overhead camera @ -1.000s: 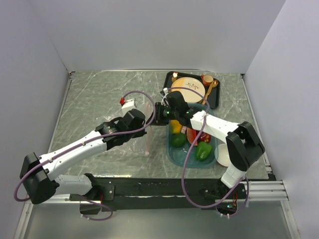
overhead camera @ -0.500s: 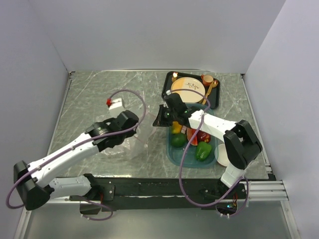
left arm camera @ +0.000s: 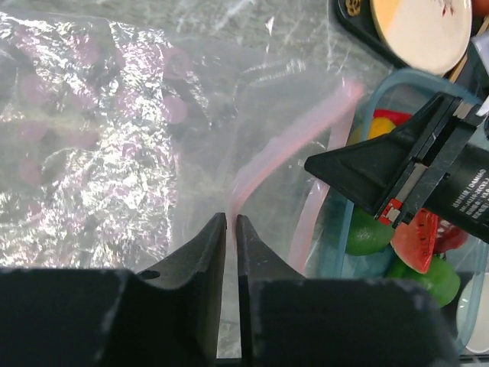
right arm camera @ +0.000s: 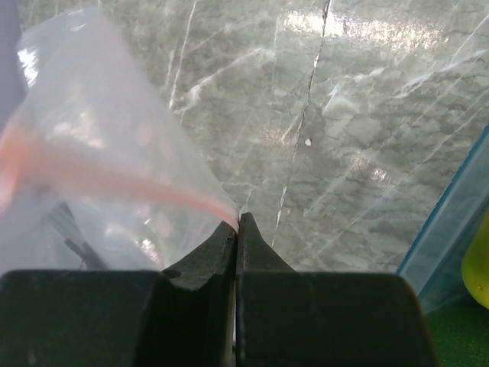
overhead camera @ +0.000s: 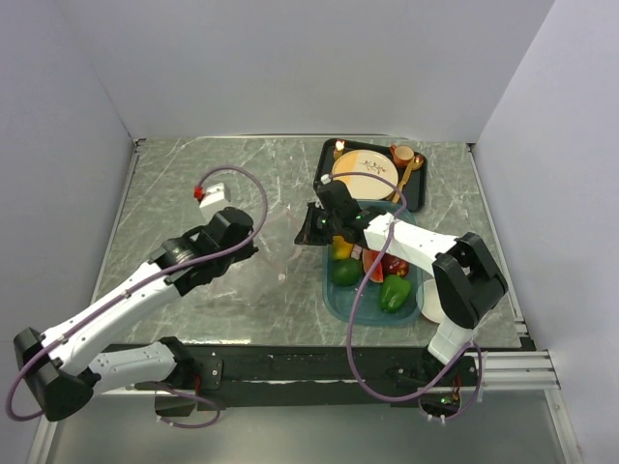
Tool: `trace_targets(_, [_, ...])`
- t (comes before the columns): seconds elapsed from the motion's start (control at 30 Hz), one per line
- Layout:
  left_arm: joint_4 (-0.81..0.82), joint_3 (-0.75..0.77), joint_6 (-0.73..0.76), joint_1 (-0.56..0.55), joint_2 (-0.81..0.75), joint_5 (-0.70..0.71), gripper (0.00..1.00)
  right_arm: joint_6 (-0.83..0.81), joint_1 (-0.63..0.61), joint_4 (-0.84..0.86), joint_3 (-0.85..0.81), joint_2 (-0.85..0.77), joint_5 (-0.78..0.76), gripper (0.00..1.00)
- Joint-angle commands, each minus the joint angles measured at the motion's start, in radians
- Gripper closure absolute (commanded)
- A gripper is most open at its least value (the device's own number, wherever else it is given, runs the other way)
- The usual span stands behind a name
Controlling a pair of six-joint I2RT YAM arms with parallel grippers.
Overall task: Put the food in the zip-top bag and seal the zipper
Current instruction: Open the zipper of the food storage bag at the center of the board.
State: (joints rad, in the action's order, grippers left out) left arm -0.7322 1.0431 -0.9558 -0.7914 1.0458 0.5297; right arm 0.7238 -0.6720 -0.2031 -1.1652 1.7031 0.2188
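Note:
The clear zip-top bag (overhead camera: 276, 256) hangs stretched between my two grippers, faint in the top view. Its pale pink zipper (left arm camera: 286, 149) runs from my left jaws up to the right. My left gripper (left arm camera: 231, 219) is shut on the bag's mouth partway along the strip; it also shows in the top view (overhead camera: 253, 248). My right gripper (right arm camera: 237, 222) is shut on the opposite side of the mouth (right arm camera: 114, 180), left of the tray (overhead camera: 303, 232). The food lies in the teal tray (overhead camera: 332, 302): green pepper (overhead camera: 392, 293), green fruit (overhead camera: 345, 273), watermelon slice (left arm camera: 416, 241), yellow piece (overhead camera: 340, 247).
A black tray (overhead camera: 419, 198) with a tan plate (overhead camera: 363, 172), gold cutlery and an orange cup (overhead camera: 401, 155) stands at the back right. A white bowl (overhead camera: 432, 304) sits right of the teal tray, near the table's front edge.
My left gripper has moved left and back, away from the right gripper, pulling the bag's mouth with it. The right gripper has hardly moved.

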Motion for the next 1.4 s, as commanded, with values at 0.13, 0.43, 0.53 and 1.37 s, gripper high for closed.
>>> trace_targets(0.13, [0.152, -0.02, 0.046, 0.004, 0.065, -0.083, 0.68, 0.029, -0.011, 0.042, -0.027, -0.042, 0.036, 0.99])
trace_targets(0.43, [0.263, -0.043, 0.091, 0.001, 0.083, -0.204, 0.38, 0.032, -0.017, 0.025, -0.034, -0.046, 0.028, 0.99])
trace_targets(0.53, [0.295, -0.074, 0.086, 0.0, 0.098, -0.223, 0.35, 0.028, -0.017, 0.016, -0.048, -0.048, 0.03, 0.99])
trace_targets(1.37, [0.352, -0.081, 0.071, -0.011, 0.238, -0.102, 0.77, -0.018, -0.017, -0.062, -0.086, -0.051, -0.007, 0.98])
